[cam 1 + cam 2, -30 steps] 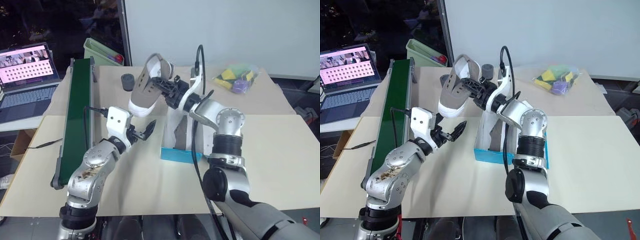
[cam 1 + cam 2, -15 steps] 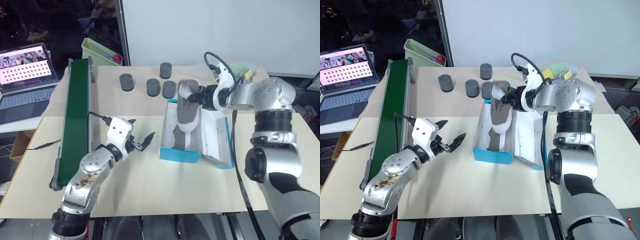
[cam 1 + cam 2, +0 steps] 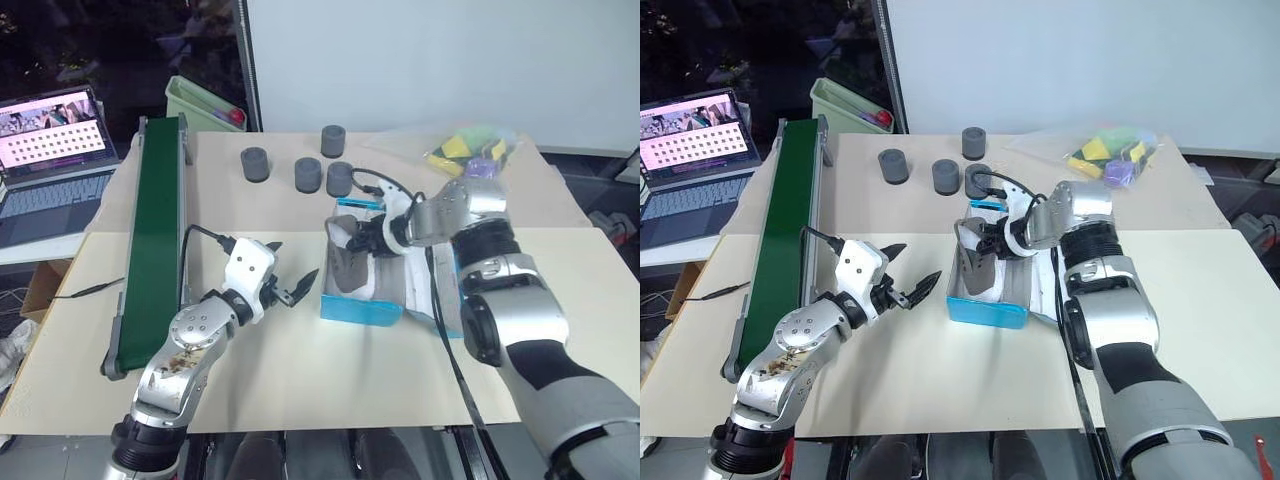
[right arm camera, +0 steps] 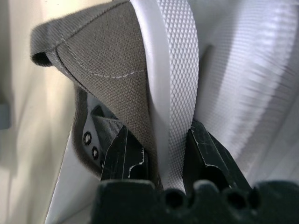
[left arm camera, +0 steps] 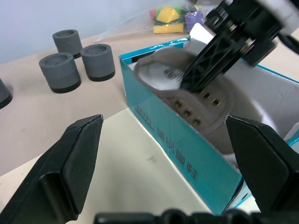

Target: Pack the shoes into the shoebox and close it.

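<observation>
The blue shoebox [image 3: 362, 308] stands open mid-table, its lid [image 3: 443, 300] folded out flat to the right. My right gripper [image 3: 362, 240] reaches down into the box from the right and is shut on a grey-beige shoe [image 3: 343, 232]. In the right wrist view its fingers [image 4: 125, 156] pinch the shoe's [image 4: 112, 70] fabric side and white sole. The shoe's heel end sits tilted inside the box. More grey fabric with eyelets [image 5: 192, 111] lies lower in the box, the front part of the same shoe. My left gripper [image 3: 292, 265] hovers open just left of the box, holding nothing.
A long green conveyor [image 3: 155, 230] runs along the left. Several dark grey cylinders [image 3: 309, 173] stand behind the box. A clear bag of coloured pieces [image 3: 470, 150] lies at the back right, a green bin [image 3: 200, 100] at the back left, and a laptop [image 3: 50, 150] off the table.
My right gripper has swung the shoe from high over the table down into the box, rolling the wrist. The left gripper has barely sunk. The camera has not shifted.
</observation>
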{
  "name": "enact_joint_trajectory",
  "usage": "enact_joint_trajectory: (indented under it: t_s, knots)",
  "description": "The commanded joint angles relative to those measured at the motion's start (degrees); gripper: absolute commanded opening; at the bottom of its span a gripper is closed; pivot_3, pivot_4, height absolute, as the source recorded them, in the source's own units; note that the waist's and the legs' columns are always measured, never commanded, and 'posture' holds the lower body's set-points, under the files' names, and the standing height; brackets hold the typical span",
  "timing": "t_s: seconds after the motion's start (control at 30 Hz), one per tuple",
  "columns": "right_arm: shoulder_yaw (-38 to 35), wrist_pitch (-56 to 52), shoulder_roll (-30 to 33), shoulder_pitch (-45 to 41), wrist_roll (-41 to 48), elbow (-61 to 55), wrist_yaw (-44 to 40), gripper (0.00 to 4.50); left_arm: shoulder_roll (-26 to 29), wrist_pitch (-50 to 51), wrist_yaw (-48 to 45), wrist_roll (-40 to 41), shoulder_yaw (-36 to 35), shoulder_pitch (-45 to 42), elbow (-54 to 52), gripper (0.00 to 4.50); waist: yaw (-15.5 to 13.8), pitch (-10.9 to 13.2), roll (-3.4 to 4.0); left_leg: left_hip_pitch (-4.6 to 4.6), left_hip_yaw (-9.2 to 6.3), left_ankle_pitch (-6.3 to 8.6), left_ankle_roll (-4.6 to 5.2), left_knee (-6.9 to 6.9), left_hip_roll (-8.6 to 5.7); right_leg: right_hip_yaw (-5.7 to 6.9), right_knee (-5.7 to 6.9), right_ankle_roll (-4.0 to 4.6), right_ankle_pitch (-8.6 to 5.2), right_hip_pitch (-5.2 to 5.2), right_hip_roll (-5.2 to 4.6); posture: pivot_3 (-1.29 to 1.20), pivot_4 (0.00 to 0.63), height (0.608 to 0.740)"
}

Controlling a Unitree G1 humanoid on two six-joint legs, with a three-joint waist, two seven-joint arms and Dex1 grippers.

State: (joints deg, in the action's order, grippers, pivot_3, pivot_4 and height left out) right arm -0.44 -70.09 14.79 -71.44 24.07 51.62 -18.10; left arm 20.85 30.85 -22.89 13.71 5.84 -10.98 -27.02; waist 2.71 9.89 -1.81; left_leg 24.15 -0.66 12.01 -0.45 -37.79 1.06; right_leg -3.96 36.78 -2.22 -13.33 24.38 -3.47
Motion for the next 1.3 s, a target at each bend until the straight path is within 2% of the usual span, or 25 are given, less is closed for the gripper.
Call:
enact_joint_trajectory:
  t_s: [0.03, 0.17, 0.43, 0.63, 0.7, 0.93, 1.1, 1.3]
  knots:
    - [1.1, 5.6, -0.8, -1.0, -4.4, 4.7, -0.8, 0.70, -0.4, -0.4, 0.3, 0.2, -0.7, -0.9, -2.1, 4.49, 0.0, 0.0, 0.00, -0.01, 0.00, 0.00, 0.00, 0.00, 0.00, 0.00, 0.00, 0.00, 0.00, -0.02, 0.00, 0.00, 0.150, 0.729]
    - [2.9, 8.0, -0.3, -0.5, -7.9, 6.9, -2.7, 0.70, -0.3, -0.1, 0.5, 0.3, -1.1, -1.2, -2.5, 4.49, 0.0, 0.0, 0.00, -0.20, 0.00, 0.00, 0.00, -0.01, -0.01, 0.00, 0.00, 0.00, 0.00, -0.22, -0.01, 0.00, 0.150, 0.729]
    - [11.4, 11.5, -1.1, 2.6, -15.4, 8.8, -9.5, 0.70, -0.7, 0.3, 0.8, 0.1, -0.7, -1.0, -3.2, 4.49, -0.2, -0.3, -0.03, -0.51, 0.00, 0.00, 0.00, -0.04, -0.03, 0.00, 0.02, -0.01, 0.00, -0.52, -0.01, 0.00, 0.150, 0.729]
    - [11.3, 15.3, -4.4, 3.2, -17.5, 11.6, -9.8, 0.70, -0.4, 0.5, 0.7, 0.2, -0.7, -1.3, -3.2, 4.49, 0.2, -0.4, -0.05, -1.34, 0.00, 0.01, -0.01, -0.01, -0.01, 0.01, -0.07, -0.16, -0.14, -1.34, 0.00, 0.00, 0.150, 0.729]
    - [8.8, 15.4, -4.8, 2.6, -16.7, 12.6, -8.6, 1.56, -0.2, 0.6, 0.4, 0.3, -0.8, -1.4, -3.2, 4.50, 0.5, -0.5, -0.06, -1.39, 0.00, 0.01, -0.01, -0.01, 0.00, 0.01, -0.06, -0.27, -0.22, -1.37, 0.01, 0.00, 0.150, 0.729]
    - [6.6, 14.1, -4.0, 0.1, -16.8, 12.7, -9.5, 3.78, -0.2, 0.4, -0.2, 0.3, -0.5, -2.2, -2.6, 4.50, 0.1, -0.5, -0.04, -1.30, -0.06, 0.01, -0.01, 0.00, -0.03, 0.02, -0.06, -0.04, -0.12, -1.32, -0.01, 0.00, 0.150, 0.729]
    - [4.1, 10.9, -2.0, -2.3, -15.4, 9.2, -10.2, 3.78, -0.4, 0.3, -0.4, 0.2, -0.1, -2.6, -2.4, 4.50, -0.2, -0.5, -0.04, -1.24, -0.05, 0.01, -0.01, 0.00, -0.03, 0.02, -0.08, -0.04, -0.13, -1.26, -0.01, 0.00, 0.150, 0.729]
    - [3.6, 5.3, 1.6, -1.1, -15.1, 2.0, -11.9, 3.78, -0.3, 0.0, -1.0, 0.3, -0.1, -3.4, -1.7, 4.50, -0.4, -0.4, 0.00, -0.88, -0.08, 0.01, -0.01, 0.00, -0.05, 0.03, -0.13, -0.04, -0.12, -0.98, -0.02, 0.00, 0.150, 0.729]
